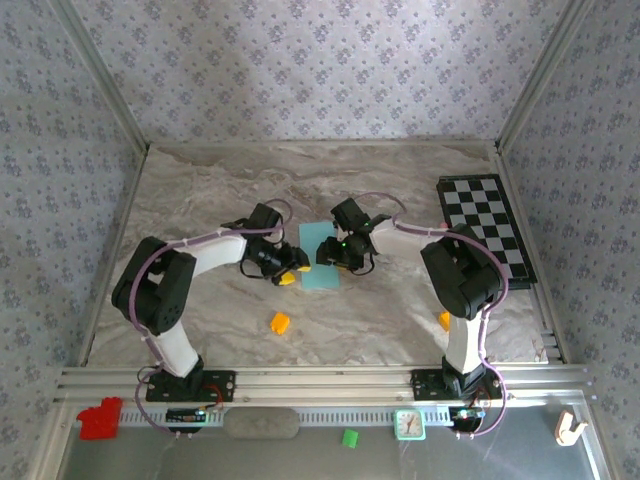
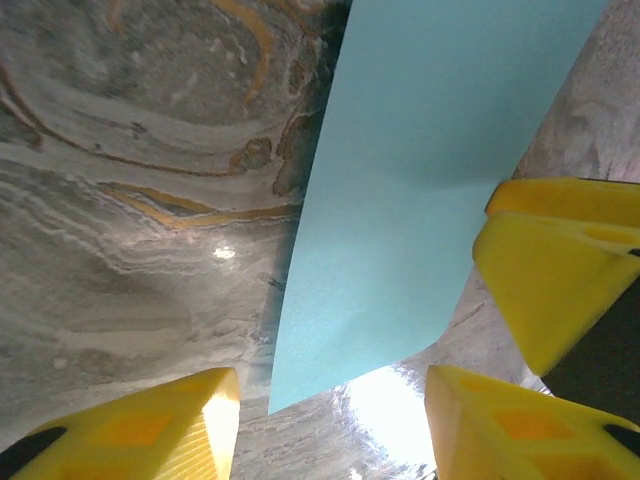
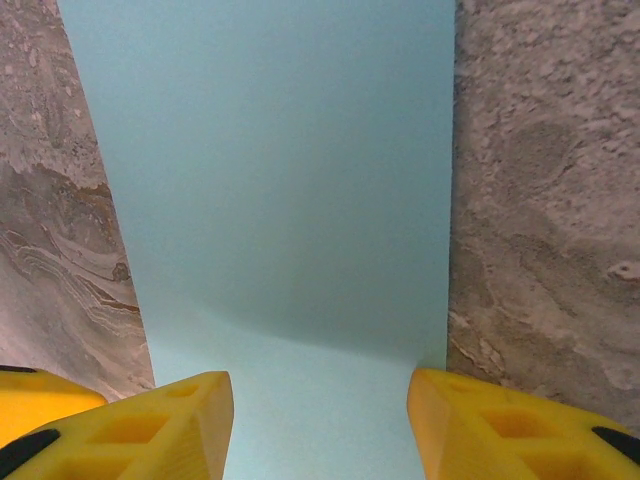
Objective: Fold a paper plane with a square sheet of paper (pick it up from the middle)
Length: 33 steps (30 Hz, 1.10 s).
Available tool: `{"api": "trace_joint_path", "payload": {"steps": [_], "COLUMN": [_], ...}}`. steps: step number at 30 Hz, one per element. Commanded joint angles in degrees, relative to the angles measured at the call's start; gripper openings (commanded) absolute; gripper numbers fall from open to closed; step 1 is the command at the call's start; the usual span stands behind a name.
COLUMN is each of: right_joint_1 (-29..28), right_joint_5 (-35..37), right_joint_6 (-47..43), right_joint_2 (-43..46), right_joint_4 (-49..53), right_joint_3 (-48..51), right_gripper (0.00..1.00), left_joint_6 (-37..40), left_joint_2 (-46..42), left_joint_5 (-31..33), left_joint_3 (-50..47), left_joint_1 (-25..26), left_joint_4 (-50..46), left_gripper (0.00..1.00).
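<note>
Table (image 1: 200, 200) of grey-brown marbled surface, walled in by patterned panels. The square sheet of paper (image 1: 322, 262), plain teal-blue, lies near the centre of the top view and reads there as an upright oblong. The two arms close in on it from either side. The left hand (image 1: 288, 268) is at the sheet's left edge and the right hand (image 1: 333, 258) over its right part, the two close together. From the left wrist camera the yellow fingers (image 2: 180, 430) are spread wide at the bottom of the frame. The sheet's near corner comes down between them, not pinched, with a dark shadow line along its left edge. Another yellow fingertip (image 2: 555, 270) comes in from the right edge of that frame, beside the sheet's right border; whose it is I cannot tell for certain. From the right wrist camera that hand's fingers (image 3: 190, 420) are also spread at the bottom of the frame, one on each side of the sheet, gripping nothing. The paper runs up the middle of the frame, with a faint bend across it low down. Below the sheet in the top view is an orange cube (image 1: 280, 322), with a second orange cube (image 1: 443, 320) by the right arm. A checkered board (image 1: 487, 230) lies at the right of the table, well apart from the paper.
</note>
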<state>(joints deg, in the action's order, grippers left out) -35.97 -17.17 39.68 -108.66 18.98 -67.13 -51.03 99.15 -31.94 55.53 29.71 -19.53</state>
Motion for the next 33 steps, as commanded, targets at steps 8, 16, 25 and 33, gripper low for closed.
{"api": "trace_joint_path", "payload": {"steps": [8, 16, 25, 33], "right_joint_1": [0.72, 0.81, 1.91, 2.04], "right_joint_5": [0.03, -0.46, -1.46, -1.89], "right_joint_6": [1.00, 0.93, 0.92, 0.78], "right_joint_2": [-1.85, -2.10, -1.73, -2.17], "right_joint_4": [1.50, 1.22, 0.76, 0.75], "right_joint_3": [2.36, 2.27, 2.18, 2.18], "right_gripper": [0.52, 0.52, 0.50, 0.50], "left_joint_6": [1.48, 1.50, 1.43, 1.43], "left_joint_2": [2.00, 3.32, 4.43, 4.47], "left_joint_5": [-1.17, -2.03, -1.90, -3.51], "left_joint_3": [2.08, 2.68, 2.78, 2.48], "left_joint_1": [0.98, 1.54, 1.95, 1.96], "left_joint_4": [-1.69, -1.41, -1.76, -0.22], "left_gripper": [0.47, 0.46, 0.42, 0.43]}}
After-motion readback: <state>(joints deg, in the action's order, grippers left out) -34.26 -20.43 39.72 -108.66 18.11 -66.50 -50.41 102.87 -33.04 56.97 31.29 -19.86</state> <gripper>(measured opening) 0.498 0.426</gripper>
